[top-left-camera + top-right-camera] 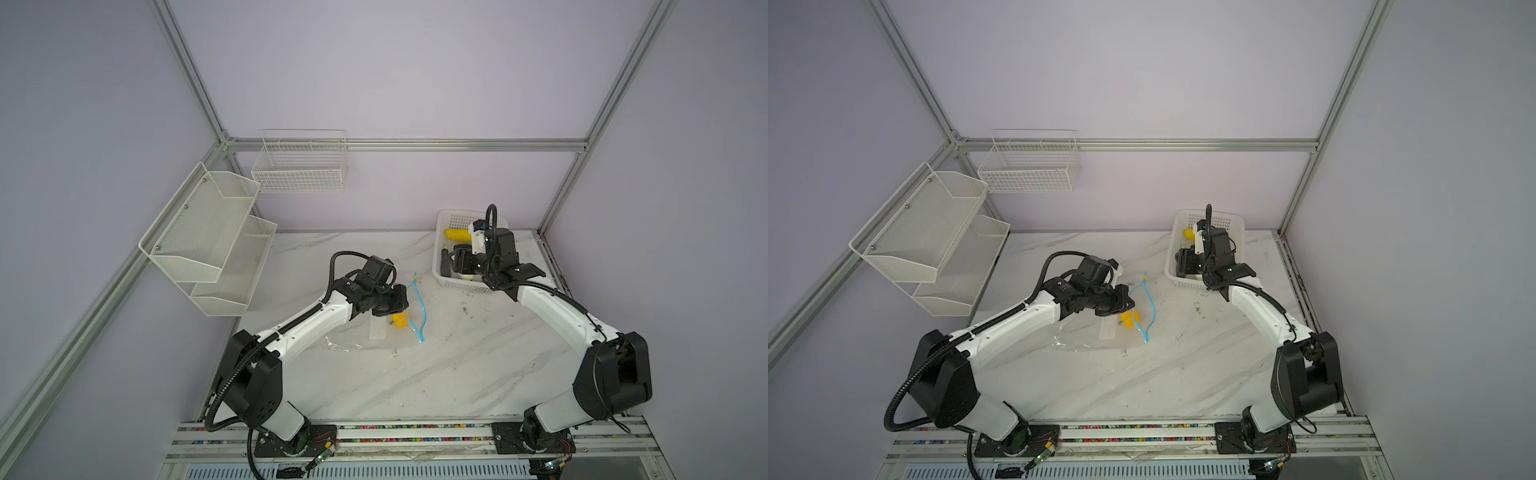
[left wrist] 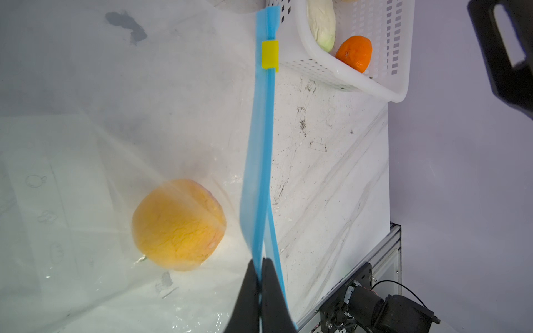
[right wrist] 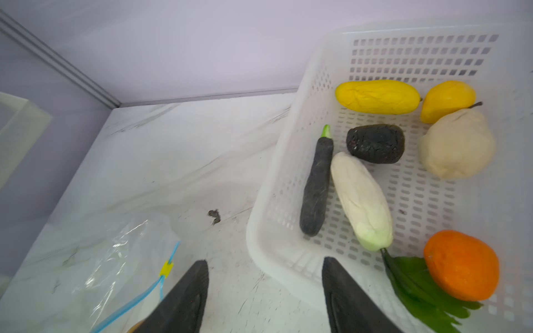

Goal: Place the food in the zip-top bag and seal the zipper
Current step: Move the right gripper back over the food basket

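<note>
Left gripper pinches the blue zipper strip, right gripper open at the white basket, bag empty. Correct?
No: the zip-top bag is not empty; the left wrist view shows a round yellow-orange fruit inside it. The left gripper does pinch the zipper strip, and the right gripper is open at the white basket.

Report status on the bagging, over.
Left end effector shut on zipper, mouth open. Right end effector open at basket. One fruit bagged, other food in basket.

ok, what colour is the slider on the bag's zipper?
Yellow: the slider sits on the light-blue zipper strip. It shows best in the left wrist view.
</note>
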